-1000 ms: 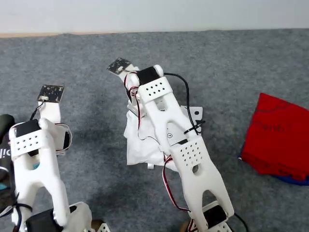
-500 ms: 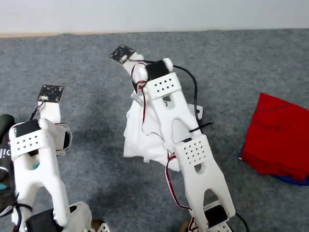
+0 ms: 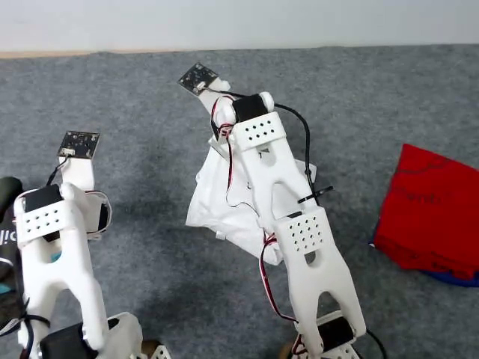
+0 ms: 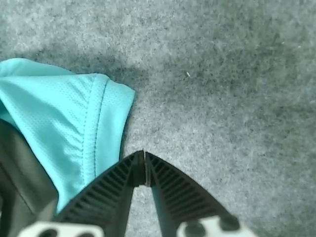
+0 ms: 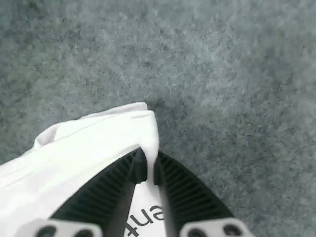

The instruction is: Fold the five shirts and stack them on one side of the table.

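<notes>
Grey felt worktop (image 3: 389, 97). White shirt (image 3: 213, 202) lies folded mid-worktop, right tool (image 5: 146, 170) clamped on its edge. Left tool (image 4: 144, 170) pinched together, empty, beside teal shirt (image 4: 64, 113). Fabric looks light and limp, likely droops; grip hem or corners.

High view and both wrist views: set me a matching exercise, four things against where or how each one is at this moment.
Things
1. white fabric shirt
2. red folded shirt
3. turquoise mesh shirt
4. left gripper

States
A. shut on nothing, above the grey carpet
B. lying beside the left gripper
C. pinched at its edge by the right gripper
D. resting on something blue near the high view's right edge

Pairs: 1-C, 2-D, 3-B, 4-A
</notes>
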Robot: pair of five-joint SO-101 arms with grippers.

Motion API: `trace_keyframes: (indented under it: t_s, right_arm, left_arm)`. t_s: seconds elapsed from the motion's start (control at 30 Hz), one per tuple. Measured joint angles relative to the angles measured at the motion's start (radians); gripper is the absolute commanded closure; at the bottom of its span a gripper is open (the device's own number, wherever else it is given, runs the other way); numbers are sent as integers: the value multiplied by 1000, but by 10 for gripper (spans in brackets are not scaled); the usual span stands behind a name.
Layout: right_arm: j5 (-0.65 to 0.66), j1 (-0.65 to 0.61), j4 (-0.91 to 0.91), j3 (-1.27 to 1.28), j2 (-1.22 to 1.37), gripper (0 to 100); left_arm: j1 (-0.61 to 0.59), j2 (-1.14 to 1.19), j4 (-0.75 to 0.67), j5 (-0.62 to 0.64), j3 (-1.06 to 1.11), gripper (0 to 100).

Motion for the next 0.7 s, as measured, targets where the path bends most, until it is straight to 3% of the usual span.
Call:
trace_keyframes:
  t_s: [0.1,0.3,0.4,0.6,0.7]
  right_arm:
    - [-69,0,40,0,0,718]
    - [-132,0,155,-152,-2,740]
    - [-132,2,199,-199,-2,785]
    - [-132,26,199,-196,-54,980]
    - [-132,28,199,-101,-130,987]
  left_arm:
    - [0,0,0,0,0,994]
    - [0,0,0,0,0,994]
    - [0,0,0,0,0,994]
    - [0,0,0,0,0,994]
    - [0,0,0,0,0,994]
